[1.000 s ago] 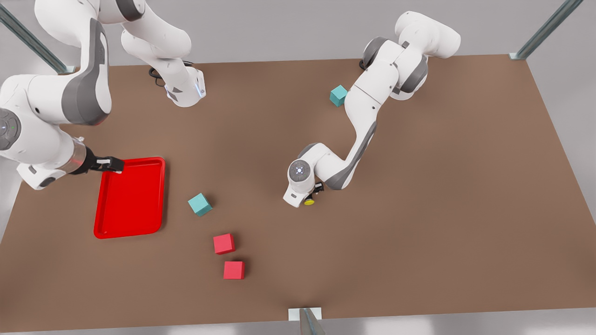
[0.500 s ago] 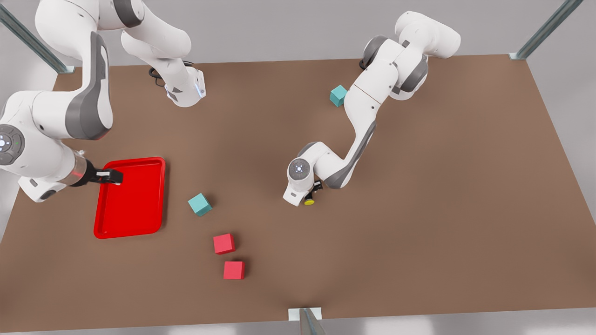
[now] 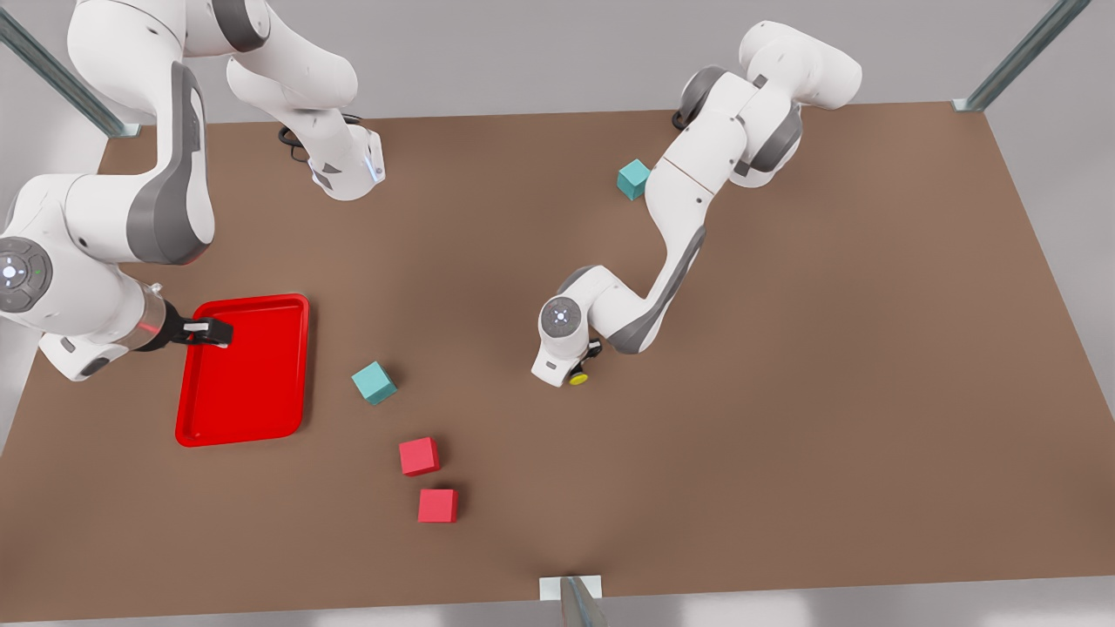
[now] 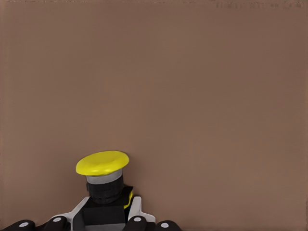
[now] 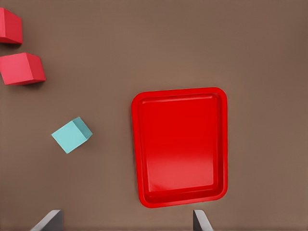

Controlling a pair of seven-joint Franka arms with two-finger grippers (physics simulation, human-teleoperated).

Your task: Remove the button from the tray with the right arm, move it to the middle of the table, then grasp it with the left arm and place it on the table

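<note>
One button, clamped by its black body in your left gripper; lower gently onto the table, then release. Right gripper: spread wide, holding nothing, over the tray.

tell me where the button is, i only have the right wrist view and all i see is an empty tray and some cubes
Observer: The button sits between the left gripper's fingers, near the middle of the table.
Operator: is it down on the table yet
Observer: In the front view the yellow cap is low by the tabletop, but contact cannot be told.
Operator: and where is my gripper
Observer: The right gripper hangs open over the tray's far corner, at the front view's left.
</note>
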